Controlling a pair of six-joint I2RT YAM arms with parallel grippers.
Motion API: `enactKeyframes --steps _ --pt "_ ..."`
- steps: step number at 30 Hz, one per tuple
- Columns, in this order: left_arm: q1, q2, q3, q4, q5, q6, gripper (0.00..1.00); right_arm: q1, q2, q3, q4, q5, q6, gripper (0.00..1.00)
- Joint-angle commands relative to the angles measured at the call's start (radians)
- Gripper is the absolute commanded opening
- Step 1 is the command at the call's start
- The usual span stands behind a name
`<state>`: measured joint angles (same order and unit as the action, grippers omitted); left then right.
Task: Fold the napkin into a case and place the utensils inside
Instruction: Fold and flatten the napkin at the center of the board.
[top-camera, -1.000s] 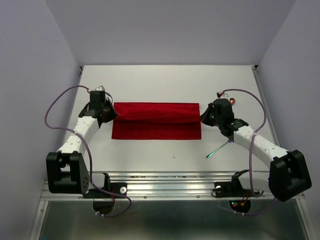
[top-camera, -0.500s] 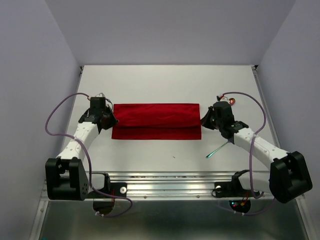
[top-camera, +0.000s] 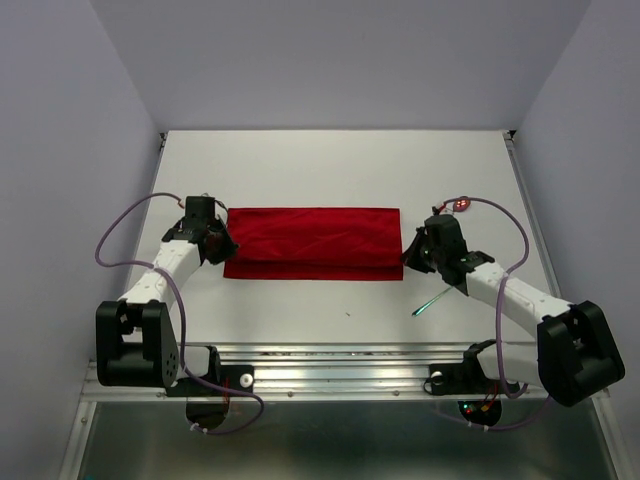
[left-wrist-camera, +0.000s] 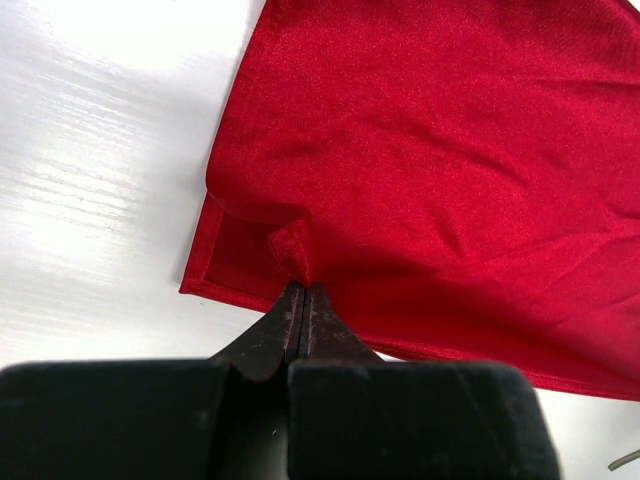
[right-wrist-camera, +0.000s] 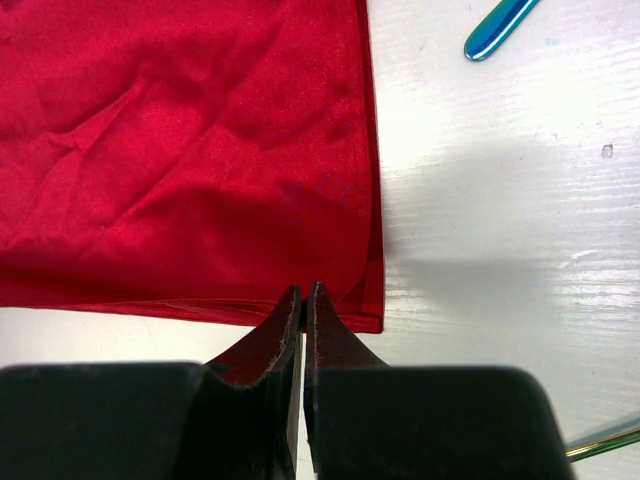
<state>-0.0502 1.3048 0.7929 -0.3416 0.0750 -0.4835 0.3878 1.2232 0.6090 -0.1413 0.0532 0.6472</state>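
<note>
The red napkin (top-camera: 312, 243) lies folded lengthwise in the middle of the table, its upper layer reaching almost to the near edge of the lower one. My left gripper (top-camera: 222, 243) is shut on the upper layer at the napkin's left end (left-wrist-camera: 300, 285), where the cloth puckers at the tips. My right gripper (top-camera: 408, 252) is shut on the cloth at the right end (right-wrist-camera: 303, 295). The teal-handled fork (top-camera: 432, 302) lies just near of the right gripper, and part of its shaft shows in the right wrist view. The spoon's red-pink bowl (top-camera: 463, 205) peeks out behind the right wrist.
Purple cables loop off both arms. The walls of the enclosure stand close on the left, right and far sides. A metal rail (top-camera: 340, 360) runs along the near edge between the arm bases.
Both grippers have pulled the napkin's upper layer toward the near edge, so it now covers nearly all of the lower layer. The fork has not moved.
</note>
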Motion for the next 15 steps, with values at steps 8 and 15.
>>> enactKeyframes --steps 8,15 --pt "0.006 -0.013 0.032 -0.008 -0.04 0.025 0.0 0.005 -0.013 0.032 0.037 0.013 0.002 0.01" --pt "0.006 0.011 0.166 -0.028 -0.064 0.088 0.0 0.005 0.004 0.097 0.037 0.036 -0.018 0.01"
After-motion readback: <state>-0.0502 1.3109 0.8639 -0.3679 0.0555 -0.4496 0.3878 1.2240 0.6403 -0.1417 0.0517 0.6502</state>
